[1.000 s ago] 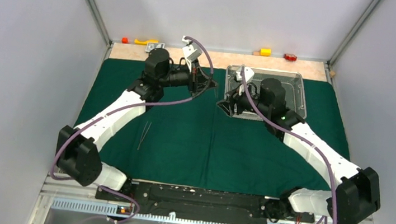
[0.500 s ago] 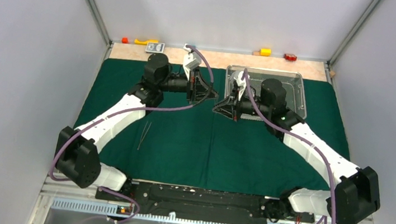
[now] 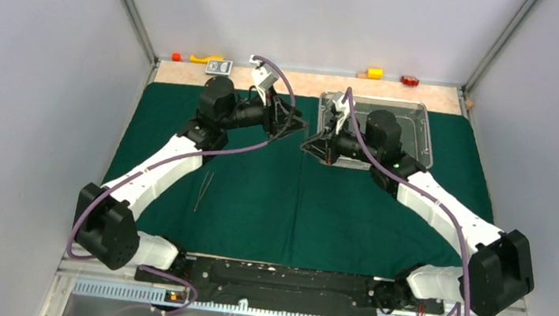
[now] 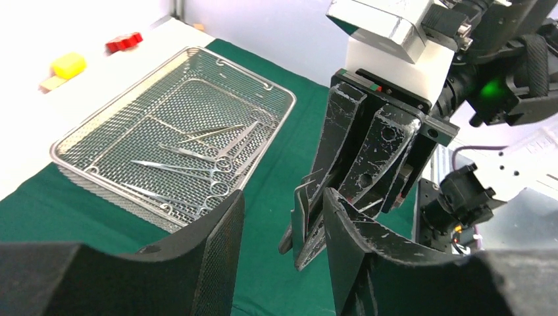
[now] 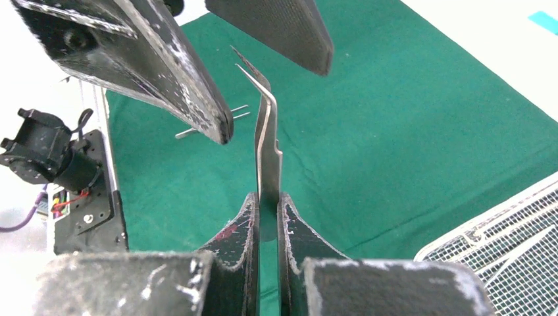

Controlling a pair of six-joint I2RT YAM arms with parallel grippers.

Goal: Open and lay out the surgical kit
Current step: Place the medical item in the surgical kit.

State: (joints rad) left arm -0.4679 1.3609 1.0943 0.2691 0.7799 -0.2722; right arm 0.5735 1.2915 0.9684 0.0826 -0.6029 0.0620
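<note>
The right claw (image 5: 266, 205) pinches bent tweezers (image 5: 266, 148) above the green cloth (image 5: 408, 118), left of the mesh tray (image 4: 118, 131); left claw (image 4: 279, 210) is spread around their tip. Releasing before it closes would likely drop them crooked.

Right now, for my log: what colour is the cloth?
The cloth is dark green; top external view shows it best.

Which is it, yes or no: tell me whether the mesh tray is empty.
No: the left wrist view shows several slim steel tools lying inside the mesh tray.
</note>
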